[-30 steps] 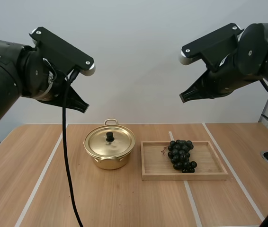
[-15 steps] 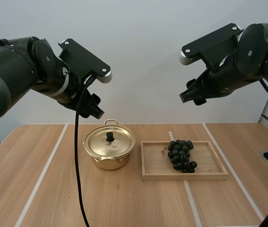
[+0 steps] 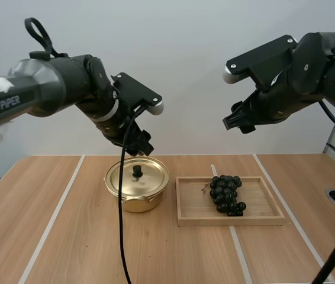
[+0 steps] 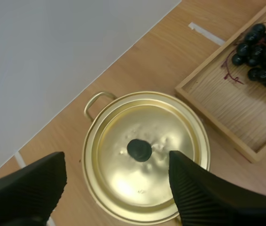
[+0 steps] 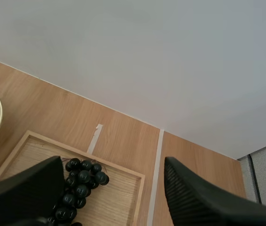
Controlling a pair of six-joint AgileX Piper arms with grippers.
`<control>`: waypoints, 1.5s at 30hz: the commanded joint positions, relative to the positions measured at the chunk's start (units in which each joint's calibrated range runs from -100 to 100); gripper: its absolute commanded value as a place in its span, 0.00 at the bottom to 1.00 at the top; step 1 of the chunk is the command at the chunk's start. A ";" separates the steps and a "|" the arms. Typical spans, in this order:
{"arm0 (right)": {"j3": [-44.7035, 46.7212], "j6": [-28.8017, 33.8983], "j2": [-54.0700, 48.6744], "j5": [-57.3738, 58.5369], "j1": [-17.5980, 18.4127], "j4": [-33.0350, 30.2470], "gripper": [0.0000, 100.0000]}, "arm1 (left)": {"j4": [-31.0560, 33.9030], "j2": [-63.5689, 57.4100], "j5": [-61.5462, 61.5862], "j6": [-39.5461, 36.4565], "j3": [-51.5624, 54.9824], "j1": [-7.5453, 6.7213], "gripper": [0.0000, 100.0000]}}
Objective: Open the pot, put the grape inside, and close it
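Seen from above, a gold pot (image 3: 135, 204), lid (image 3: 151, 177) on, stands mid-table (image 3: 67, 236). A wooden tray (image 3: 262, 204) sits just beside it at its 3 o'clock, with a bunch of dark grapes (image 3: 226, 193) lying in it. The left end effector (image 3: 139, 146) hangs some way above the pot's lid, roughly over the black knob (image 3: 137, 171). The right end effector (image 3: 234, 122) hovers well above the tray, at about 12 o'clock from the grapes. From the left wrist, the ribbed fingers (image 4: 203, 197) stand wide apart and empty, the knob between them, nearer the right one, but lower down, untouched. From the right wrist, that arm's fingers are likewise spread and hold nothing, the grapes low between them. The thin metal lid is likely light, stiff and slick, so the knob looks the only sure hold. The grapes are probably soft and easily bruised or shed, best taken gently across the bunch's thick middle or by the stem.
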 commanded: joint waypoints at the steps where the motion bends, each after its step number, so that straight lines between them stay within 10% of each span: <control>1: -0.73 0.46 2.07 2.70 0.11 -0.34 1.00 | -0.47 4.21 1.14 -3.09 -3.47 -1.56 1.00; 45: -0.42 0.46 6.44 2.85 0.11 -0.34 1.00 | 5.47 28.78 7.65 -13.83 -12.58 -1.67 1.00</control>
